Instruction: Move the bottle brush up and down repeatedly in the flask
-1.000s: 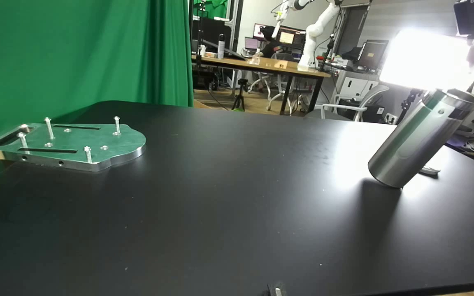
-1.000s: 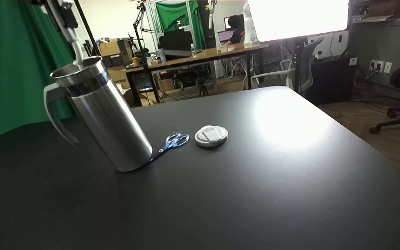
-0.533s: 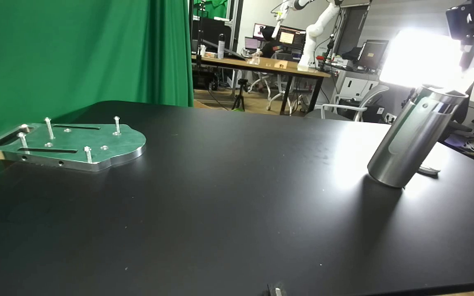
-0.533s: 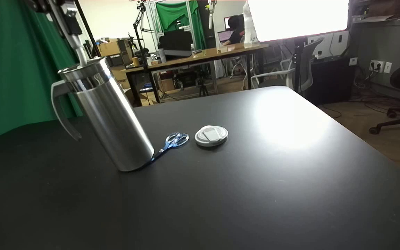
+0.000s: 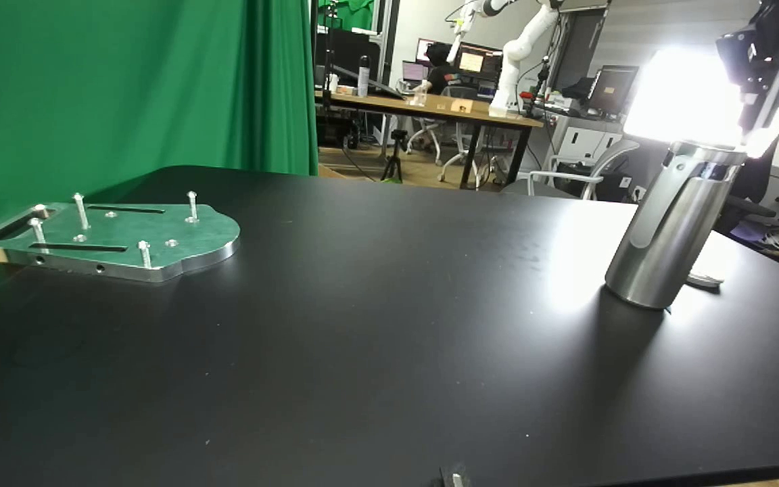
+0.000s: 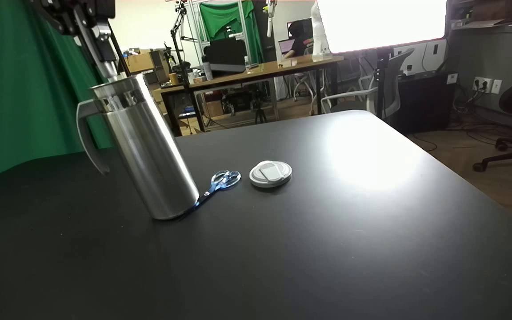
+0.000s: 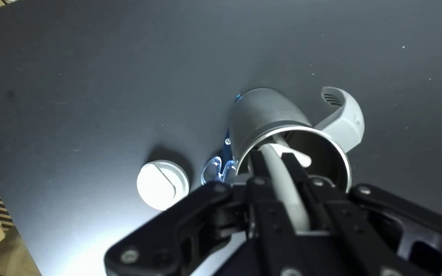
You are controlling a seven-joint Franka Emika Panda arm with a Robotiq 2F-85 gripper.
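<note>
The flask (image 6: 149, 155) is a tall brushed-silver cylinder with a grey handle (image 6: 85, 133). It stands tilted on the black table, its mouth leaning toward my gripper; it also shows in an exterior view (image 5: 667, 230) and in the wrist view (image 7: 263, 105). My gripper (image 7: 273, 154) is shut on the white handle of the bottle brush (image 7: 284, 184). The fingertips are at the flask's mouth, and the brush reaches down inside. Its bristle end is hidden in the flask. In an exterior view the gripper (image 6: 110, 69) is just above the rim.
Blue scissors (image 6: 224, 180) lie against the flask's base. A round white-grey lid (image 6: 270, 174) lies beside them and shows in the wrist view (image 7: 162, 184). A flat green plate with pegs (image 5: 119, 237) lies at the far end of the table, by the green curtain.
My gripper has moved lower and sideways, pushing the brush deeper into the flask. The flask has swung toward upright but still leans. Lid and plate have not moved.
</note>
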